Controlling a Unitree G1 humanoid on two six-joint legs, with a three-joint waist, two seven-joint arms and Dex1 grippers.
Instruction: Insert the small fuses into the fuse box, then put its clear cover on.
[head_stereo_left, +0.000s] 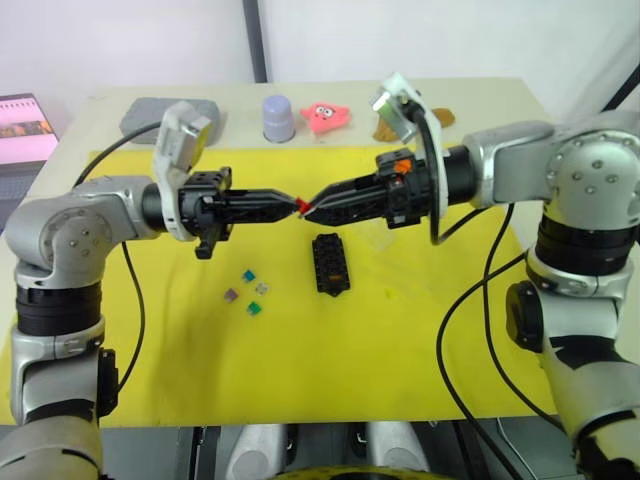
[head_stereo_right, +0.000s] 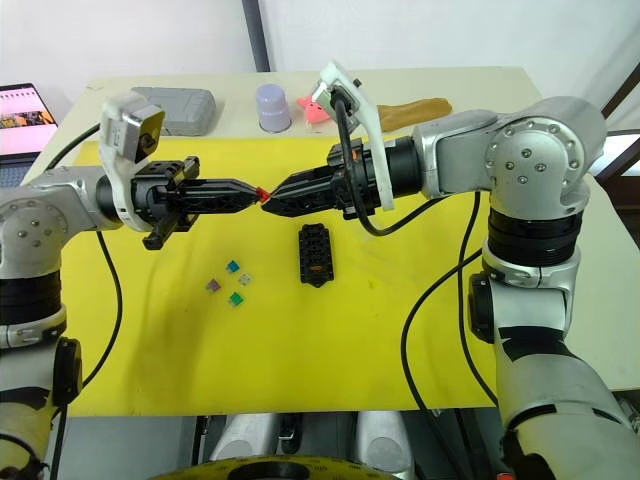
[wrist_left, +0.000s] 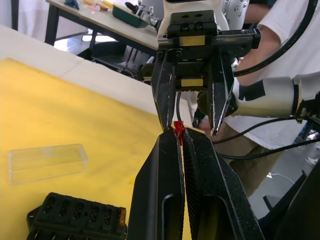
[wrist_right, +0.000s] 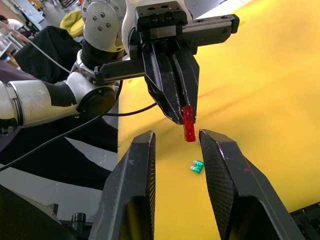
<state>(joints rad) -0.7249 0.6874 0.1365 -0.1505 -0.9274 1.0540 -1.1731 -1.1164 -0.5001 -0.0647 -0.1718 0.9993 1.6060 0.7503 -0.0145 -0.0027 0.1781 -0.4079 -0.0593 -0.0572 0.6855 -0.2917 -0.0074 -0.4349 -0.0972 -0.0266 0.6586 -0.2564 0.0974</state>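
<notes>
My left gripper (head_stereo_left: 297, 203) is shut on a small red fuse (wrist_right: 188, 124) and holds it in the air over the yellow mat (head_stereo_left: 300, 370). Facing it tip to tip, my right gripper (wrist_right: 177, 134) is open, with one finger on each side of the red fuse and not touching it. The black fuse box (head_stereo_left: 331, 263) lies on the mat just below the meeting point; a tan piece shows in one end slot (wrist_left: 121, 216). Several loose fuses (head_stereo_left: 250, 290) in teal, grey, purple and green lie left of the box. The clear cover (wrist_left: 45, 162) rests flat on the mat beyond the box.
At the back of the table stand a grey rounded case (head_stereo_left: 170, 113), a lavender cup (head_stereo_left: 278, 118), a pink toy (head_stereo_left: 325, 115) and a brown object (head_stereo_left: 440, 118). A laptop (head_stereo_left: 25, 125) sits at the far left. A person in a white shirt (wrist_left: 280, 50) stands beyond the table.
</notes>
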